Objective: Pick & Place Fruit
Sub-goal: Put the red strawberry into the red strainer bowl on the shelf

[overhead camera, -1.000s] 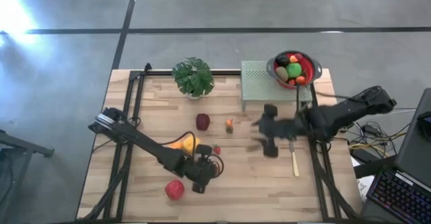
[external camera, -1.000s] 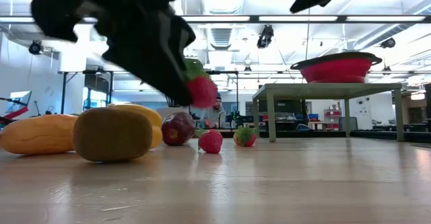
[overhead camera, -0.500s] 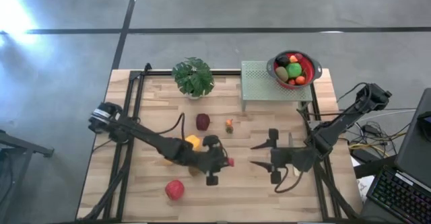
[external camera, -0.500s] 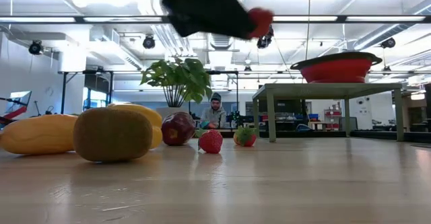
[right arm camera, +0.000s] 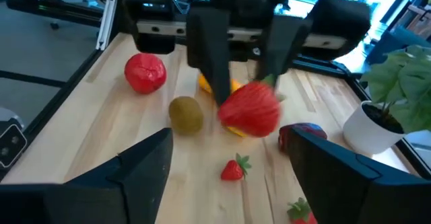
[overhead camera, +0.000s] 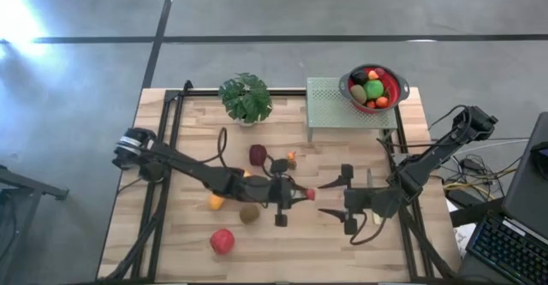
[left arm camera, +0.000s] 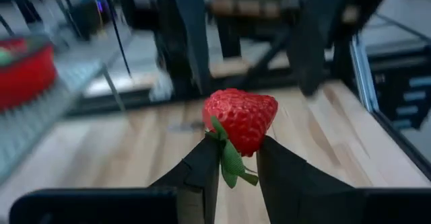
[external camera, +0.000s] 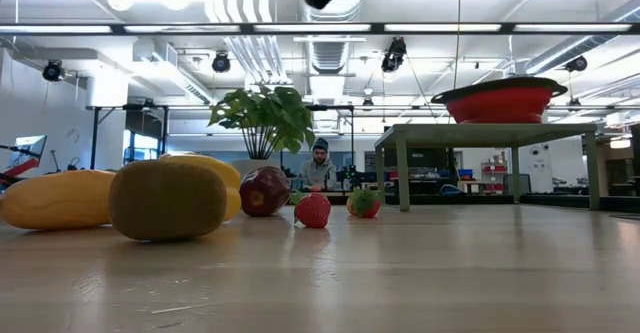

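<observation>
The strawberry point(left arm camera: 240, 120) hangs in the air over the middle of the tabletop point(overhead camera: 171, 251), pinched by its leafy end in the left claw point(overhead camera: 301, 194), whose fingers are nearly shut on it. Just to its right the right claw point(overhead camera: 330, 197) faces it with jaws spread wide and empty, so this looks like a hand-over. To do it well, the right claw should slide around the berry's body, close gently, and only then should the left one let go. The red bowl point(overhead camera: 393, 81) of fruit sits far right on the green stand point(overhead camera: 330, 105).
</observation>
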Controlling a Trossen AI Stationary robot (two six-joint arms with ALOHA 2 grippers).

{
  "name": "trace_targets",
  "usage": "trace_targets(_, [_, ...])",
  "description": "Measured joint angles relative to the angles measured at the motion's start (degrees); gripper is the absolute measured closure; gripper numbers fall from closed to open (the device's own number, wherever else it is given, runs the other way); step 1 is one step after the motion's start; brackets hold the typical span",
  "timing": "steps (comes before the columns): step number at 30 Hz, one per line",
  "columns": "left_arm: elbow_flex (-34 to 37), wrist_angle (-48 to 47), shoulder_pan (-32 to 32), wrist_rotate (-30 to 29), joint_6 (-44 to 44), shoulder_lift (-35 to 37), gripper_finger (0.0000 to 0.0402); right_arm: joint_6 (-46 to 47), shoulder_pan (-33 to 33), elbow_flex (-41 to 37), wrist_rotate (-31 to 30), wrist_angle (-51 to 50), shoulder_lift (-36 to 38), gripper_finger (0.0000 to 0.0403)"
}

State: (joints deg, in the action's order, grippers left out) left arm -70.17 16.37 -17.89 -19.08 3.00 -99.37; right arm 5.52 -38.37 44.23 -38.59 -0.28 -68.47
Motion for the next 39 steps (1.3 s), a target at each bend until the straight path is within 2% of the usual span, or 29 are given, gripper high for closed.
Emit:
trace_targets(7, [0.0,4.7,2.2,3.8,3.0,0.0,0.0312,-1.6,0.0,0.0,-2.7,1.5,0.0,0.0109])
trace_targets(20, [0.0,6.0,3.6,6.2,5.2,0.0,0.0312,-6.2,3.8,0.0,-4.0,6.7,0.0,0.0149])
trace_targets(28, [0.0,6.1,3.8,6.2,6.2,0.0,0.0312,-7.2,4.3,0.0,-3.8,6.9,0.0,0.0187])
trace_targets(35, [0.0,6.0,4.0,6.2,6.2,0.0,0.0312,-7.2,4.3,0.0,-3.2,6.9,0.0,0.0239])
trace_targets(39, [0.0,6.0,4.0,6.2,6.2,0.0,0.0312,-7.2,4.3,0.0,-3.2,6.9,0.0,0.0249])
